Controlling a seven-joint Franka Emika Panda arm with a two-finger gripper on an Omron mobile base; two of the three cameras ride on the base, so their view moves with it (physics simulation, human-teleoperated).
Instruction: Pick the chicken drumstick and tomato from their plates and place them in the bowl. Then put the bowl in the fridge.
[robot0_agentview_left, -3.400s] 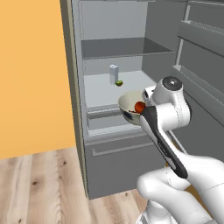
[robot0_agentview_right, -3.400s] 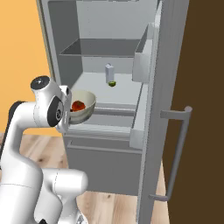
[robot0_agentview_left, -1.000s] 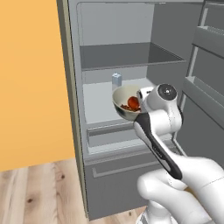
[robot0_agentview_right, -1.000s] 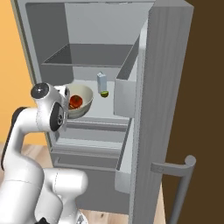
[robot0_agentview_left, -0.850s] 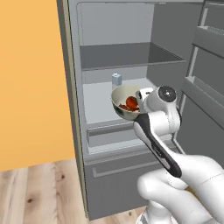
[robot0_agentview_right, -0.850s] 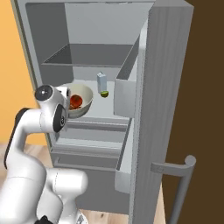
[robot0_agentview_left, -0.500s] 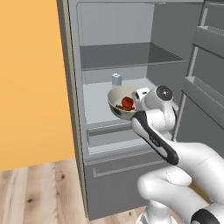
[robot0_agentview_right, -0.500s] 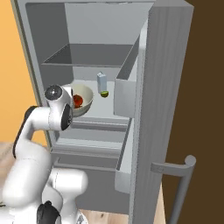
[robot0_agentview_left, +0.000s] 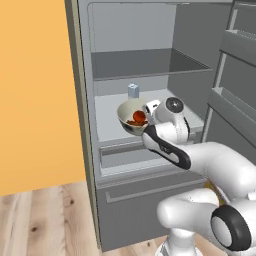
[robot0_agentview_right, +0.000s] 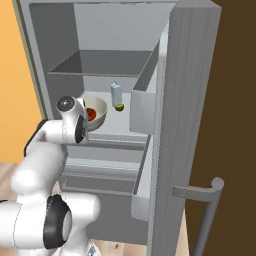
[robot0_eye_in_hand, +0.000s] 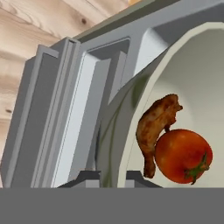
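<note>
The gripper (robot0_eye_in_hand: 113, 175) is clamped on the rim of the bowl (robot0_agentview_left: 131, 118), one fingertip on each side of its wall, holding it above the middle shelf of the open fridge (robot0_agentview_right: 120, 60). In the bowl, the chicken drumstick (robot0_eye_in_hand: 155, 127) touches the tomato (robot0_eye_in_hand: 183, 155). A small carton (robot0_agentview_right: 116, 94) stands farther back on that shelf.

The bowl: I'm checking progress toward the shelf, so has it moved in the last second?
Yes. In the left base view the bowl has shifted left and deeper into the fridge, closer to the small carton.
</note>
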